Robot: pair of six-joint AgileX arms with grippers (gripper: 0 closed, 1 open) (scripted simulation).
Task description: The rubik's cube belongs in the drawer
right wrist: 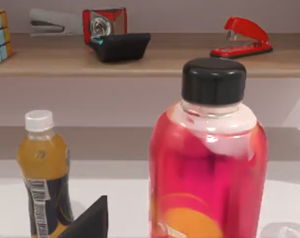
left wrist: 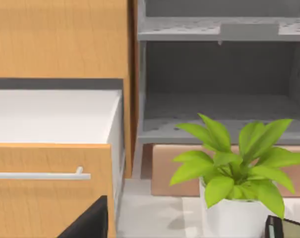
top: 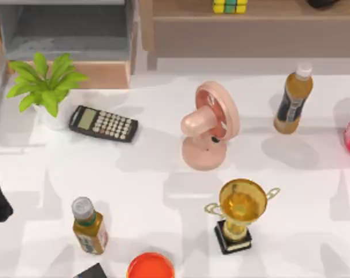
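The small yellow-and-green tiled rubik's cube point(top: 229, 6) sits untouched on the long brown wooden shelf point(top: 250, 26), far from either claw; their fingers' spread cannot be told. The tan-fronted, white-floored drawer point(top: 67, 35) stands open. Next, probably: reaching for the cube.

Yellow-green tiled rubik's cube point(top: 229, 6), pink fan point(top: 209, 124), gold trophy point(top: 239, 211), red stapler point(right wrist: 243, 37), tan-fronted white drawer point(top: 76, 40).

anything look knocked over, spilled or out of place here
Nothing looks spilled or toppled: the bottles, the fan and the trophy stand upright. Only the rubik's cube is out of place, on the brown shelf rather than in the drawer.
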